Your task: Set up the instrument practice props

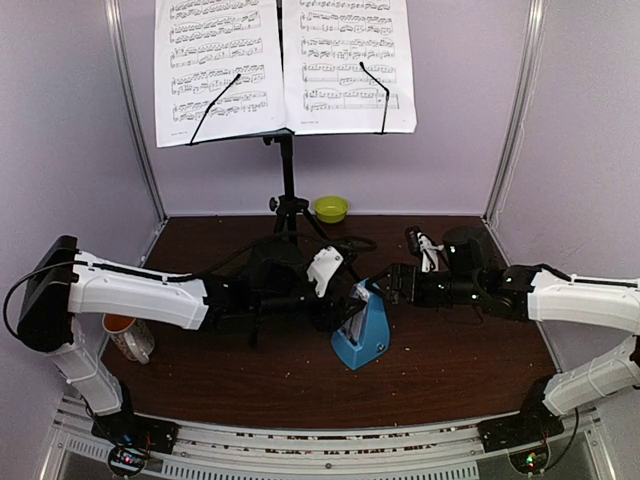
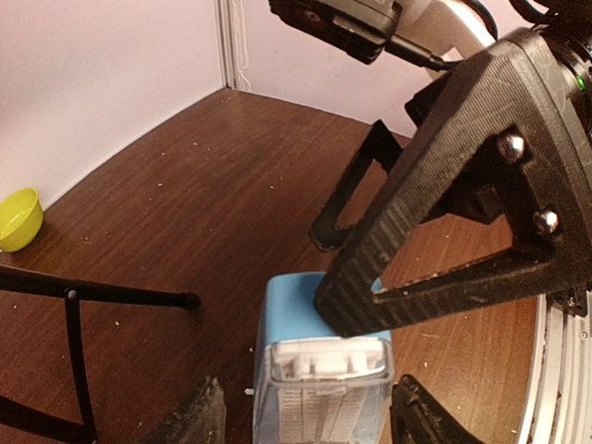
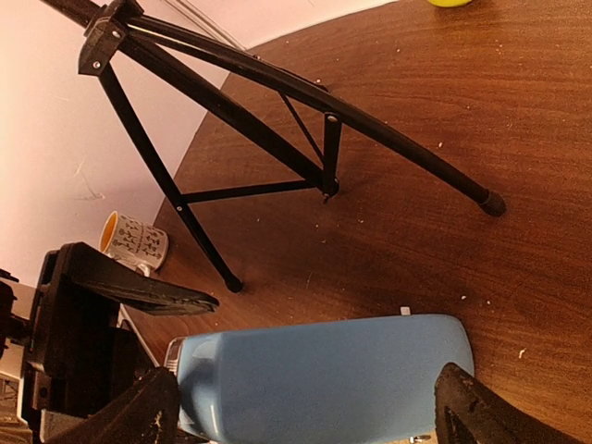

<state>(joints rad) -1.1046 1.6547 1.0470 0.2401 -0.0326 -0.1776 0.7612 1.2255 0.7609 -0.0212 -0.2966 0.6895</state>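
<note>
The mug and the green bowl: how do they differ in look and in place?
Colour: the mug is white with dark print, orange inside; the bowl is plain lime-green. Shape: the mug is deeper, the bowl low and wide. Place: the mug sits left, partly under the left arm; the bowl sits far back, by the wall. Both rest on the brown table.

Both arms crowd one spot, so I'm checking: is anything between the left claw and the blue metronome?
Nothing visible does: the blue metronome sits right between the fingers of the left claw. The right claw reaches in from the opposite side, one finger over the metronome's far edge, not in the gap.
</note>
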